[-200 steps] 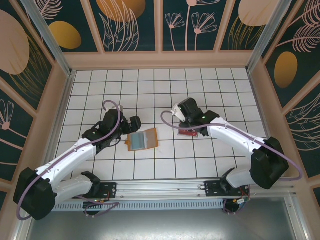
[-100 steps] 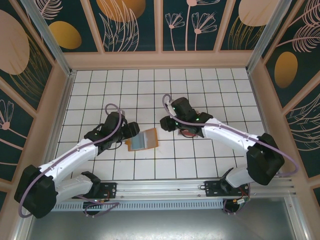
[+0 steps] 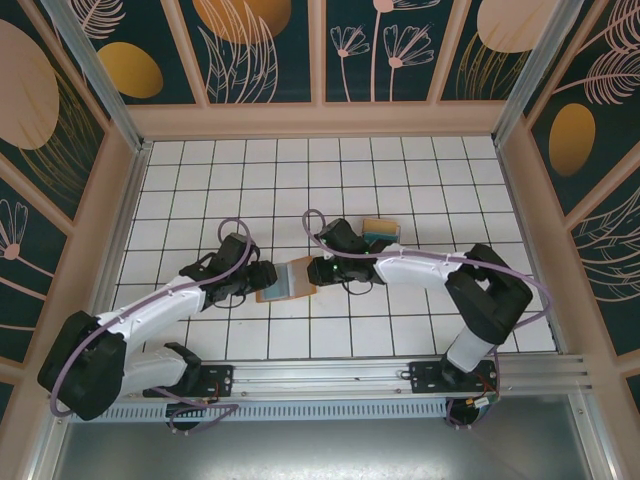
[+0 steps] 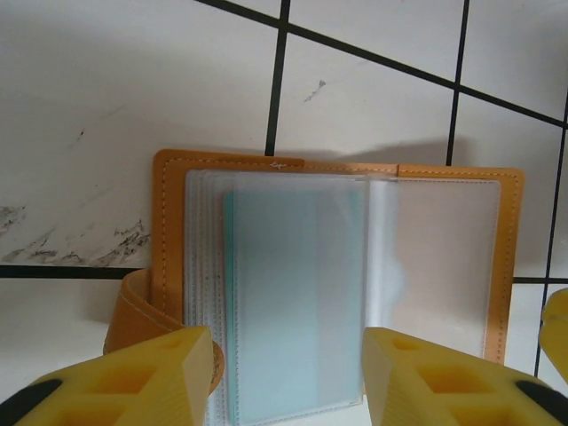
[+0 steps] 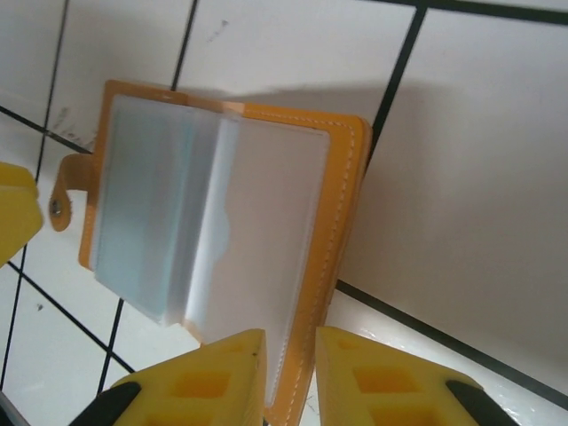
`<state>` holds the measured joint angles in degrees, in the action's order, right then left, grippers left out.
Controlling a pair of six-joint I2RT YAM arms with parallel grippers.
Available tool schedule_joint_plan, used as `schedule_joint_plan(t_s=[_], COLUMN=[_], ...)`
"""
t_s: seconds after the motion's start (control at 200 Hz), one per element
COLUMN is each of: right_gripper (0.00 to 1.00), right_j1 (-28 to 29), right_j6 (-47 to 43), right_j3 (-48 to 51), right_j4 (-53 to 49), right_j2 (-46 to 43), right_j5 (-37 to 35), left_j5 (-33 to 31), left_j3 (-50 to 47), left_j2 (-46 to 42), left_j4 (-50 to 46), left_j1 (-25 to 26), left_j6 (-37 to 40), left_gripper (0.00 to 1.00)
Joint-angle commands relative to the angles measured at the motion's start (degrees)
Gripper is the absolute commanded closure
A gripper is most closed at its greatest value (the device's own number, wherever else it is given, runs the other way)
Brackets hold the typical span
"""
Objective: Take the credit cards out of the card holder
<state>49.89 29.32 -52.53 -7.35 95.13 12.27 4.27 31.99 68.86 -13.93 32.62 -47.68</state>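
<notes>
The card holder (image 3: 288, 280) lies open on the white tiles, orange-brown with clear sleeves. A teal credit card (image 4: 293, 293) sits in its left sleeve. My left gripper (image 4: 280, 342) hovers at the holder's near-left end, open, one fingertip on each side of the teal card. My right gripper (image 5: 291, 355) is shut on the holder's orange right cover edge (image 5: 342, 240), which runs up between its fingers. In the top view the left gripper (image 3: 262, 276) and right gripper (image 3: 318, 270) flank the holder. The strap tab (image 5: 60, 200) sticks out on the left.
A small stack of loose cards (image 3: 381, 231), tan and teal, lies on the tiles behind the right arm. Wooden walls enclose the table on three sides. The arm bases and a metal rail (image 3: 320, 375) run along the near edge.
The right arm swung left from the loose cards to the holder's right edge. The left gripper slid onto the holder's left side and its jaws narrowed.
</notes>
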Motion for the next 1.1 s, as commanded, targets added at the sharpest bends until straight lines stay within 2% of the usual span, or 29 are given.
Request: schedule_joint_plan(t_s=[0.0,0.14,0.41,0.796,1.091], right_gripper=[0.82,0.89,1.00,1.00,1.00], right_j1=[0.5,0.7,1.8,2.1,2.1], right_j6=[1.7,2.5,4.0,4.3,4.1], right_j3=[0.8,0.4,-0.3,-0.7,-1.2], right_j4=[1.2,0.3,0.2,-0.5,-0.7], right_j2=[1.8,3.9,6.4,7.1,7.6], right_j5=[-0.4,-1.8,-2.6,-2.5,-2.0], left_j5=[1.1,1.7,2.0,4.3,10.8], left_j3=[-1.0,-1.0,-1.1,-0.9,-1.8], left_j2=[0.7,1.7,3.8,7.9,7.0], left_j4=[0.0,0.2,0.9,3.1,9.1], left_j1=[-0.2,-0.2,-0.2,-0.2,-0.2], left_j6=[-0.6,-0.3,0.4,0.7,0.3], left_gripper=[0.53,0.60,0.64,0.67,0.66])
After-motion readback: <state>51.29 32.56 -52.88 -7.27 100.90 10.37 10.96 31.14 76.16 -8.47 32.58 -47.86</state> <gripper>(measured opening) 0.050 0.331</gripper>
